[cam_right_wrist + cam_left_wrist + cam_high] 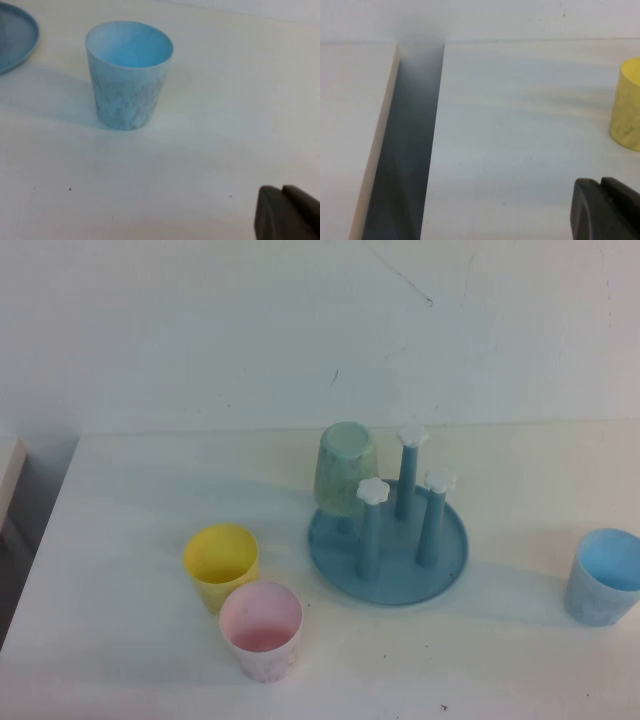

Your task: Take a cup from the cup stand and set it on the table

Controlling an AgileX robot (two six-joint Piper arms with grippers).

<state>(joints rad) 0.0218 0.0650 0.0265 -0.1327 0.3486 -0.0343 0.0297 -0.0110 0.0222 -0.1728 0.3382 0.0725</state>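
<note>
The mint-green speckled cup (346, 468) hangs upside down over the back-left peg of the round blue cup stand (400, 585), at the middle of the white table (130, 490). Three other pegs with white flower caps (373, 491) stand bare. Neither arm shows in the high view. My left gripper (601, 184) is shut and empty, low over the table near the yellow cup (627, 107). My right gripper (281, 190) is shut and empty, low over the table near the light blue cup (127, 72). The stand's rim (17, 42) also shows in the right wrist view.
The yellow cup (221, 562) and a pink cup (261, 628) stand upright at front left of the stand. The light blue cup (603, 575) stands upright at far right. A dark gap (405, 150) runs along the table's left edge beside a beige surface (350, 125).
</note>
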